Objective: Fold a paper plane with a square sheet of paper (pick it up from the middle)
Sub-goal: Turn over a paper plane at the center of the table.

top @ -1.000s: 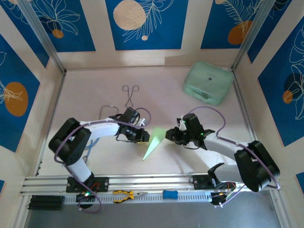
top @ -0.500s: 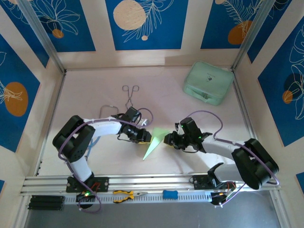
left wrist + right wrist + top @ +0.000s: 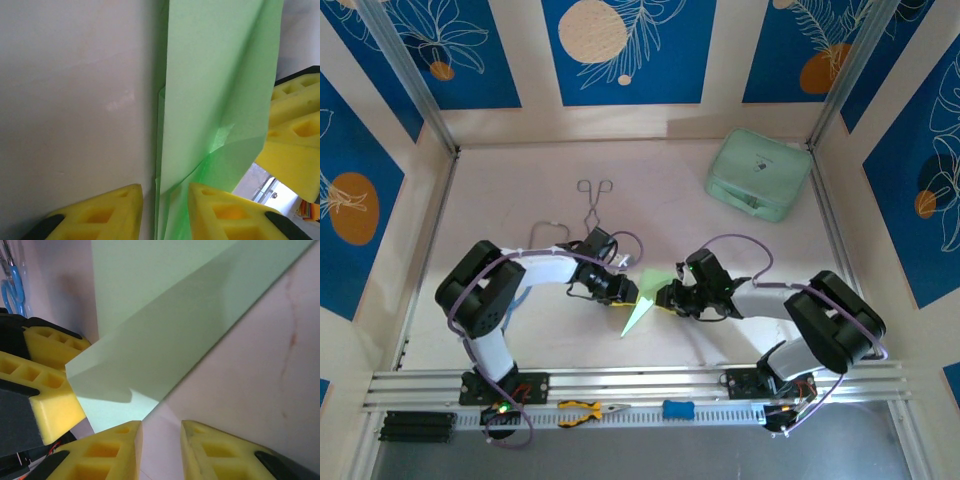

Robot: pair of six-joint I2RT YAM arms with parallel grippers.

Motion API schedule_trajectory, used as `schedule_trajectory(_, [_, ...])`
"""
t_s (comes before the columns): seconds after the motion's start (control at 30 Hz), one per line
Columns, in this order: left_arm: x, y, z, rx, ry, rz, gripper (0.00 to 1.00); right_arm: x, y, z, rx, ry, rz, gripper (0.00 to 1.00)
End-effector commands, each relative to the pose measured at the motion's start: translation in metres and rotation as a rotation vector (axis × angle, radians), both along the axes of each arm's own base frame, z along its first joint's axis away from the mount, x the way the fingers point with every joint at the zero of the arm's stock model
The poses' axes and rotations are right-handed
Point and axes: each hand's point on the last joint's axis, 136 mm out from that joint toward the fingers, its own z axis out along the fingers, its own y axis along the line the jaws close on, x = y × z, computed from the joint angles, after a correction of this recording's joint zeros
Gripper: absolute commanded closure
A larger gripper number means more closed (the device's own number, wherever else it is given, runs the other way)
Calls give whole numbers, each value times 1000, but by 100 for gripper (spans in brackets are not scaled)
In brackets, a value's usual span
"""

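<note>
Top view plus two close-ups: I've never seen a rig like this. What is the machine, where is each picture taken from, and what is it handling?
These are two robot arms bolted at the near edge of a table, each ending in a two-finger gripper. The wide picture comes from a fixed camera above and behind them. The close-ups come from cameras on the wrists, so the yellow foam blocks are each arm's own fingers. The left gripper and right gripper meet at a partly folded green paper on the table. In both close-ups a gap shows between the jaws, so the paper is not clamped. Also there: metal tongs and a mint case; pliers lie on the front rail.
</note>
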Motion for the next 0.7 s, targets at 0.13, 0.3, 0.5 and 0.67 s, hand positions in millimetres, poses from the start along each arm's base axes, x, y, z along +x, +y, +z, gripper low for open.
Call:
schedule_trajectory(0.13, [-24, -12, -1, -90, 81, -61, 69, 2, 10, 5, 29, -13, 5, 75])
schedule_trajectory(0.3, [-25, -15, 1, -109, 87, -66, 71, 2, 12, 3, 35, -8, 3, 77])
schedule_trajectory(0.5, [-28, -18, 4, -136, 97, -72, 78, 1, 11, 0, 32, -4, -4, 78])
schedule_trajectory(0.67, [-30, -21, 8, -157, 94, -71, 87, 1, 10, 1, 31, -10, -11, 78])
